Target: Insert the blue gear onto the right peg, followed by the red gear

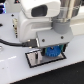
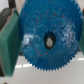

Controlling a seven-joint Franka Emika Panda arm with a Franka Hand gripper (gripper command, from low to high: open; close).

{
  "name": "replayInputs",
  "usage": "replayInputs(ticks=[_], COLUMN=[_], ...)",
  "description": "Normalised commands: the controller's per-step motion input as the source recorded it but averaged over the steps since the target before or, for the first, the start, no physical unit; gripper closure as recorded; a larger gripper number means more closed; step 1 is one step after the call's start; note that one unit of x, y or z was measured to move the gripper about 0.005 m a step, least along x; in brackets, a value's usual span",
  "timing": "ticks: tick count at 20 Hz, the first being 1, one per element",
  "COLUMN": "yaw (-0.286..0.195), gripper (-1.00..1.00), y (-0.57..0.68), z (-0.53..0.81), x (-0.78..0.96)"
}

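Blue gear [image 2: 47, 39] (held edge-on) pinched between fingers [image 1: 53, 52] over grey plate [image 1: 35, 60].

The blue gear [image 1: 53, 51], toothed with a centre hole, hangs in the claw [image 1: 52, 53] over the grey plate [image 1: 35, 61].

The gear [image 2: 47, 40] is bright blue, flecked with paler scuffs — dark at its centre hole. A green pad [image 2: 10, 42] sits at the frame's left. In the exterior view the arm [image 1: 45, 15] is white, the plate [image 1: 37, 60] grey with a black rim — on a white table [image 1: 15, 70].
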Motion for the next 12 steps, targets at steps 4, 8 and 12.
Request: replayInputs(ticks=[4,8,12], yaw=[0.0,0.0,0.0], gripper=[1.0,1.0,-1.0], y=[0.0,0.01,0.04], z=[-0.21,-0.11,0.01], x=[0.12,0.09,0.02])
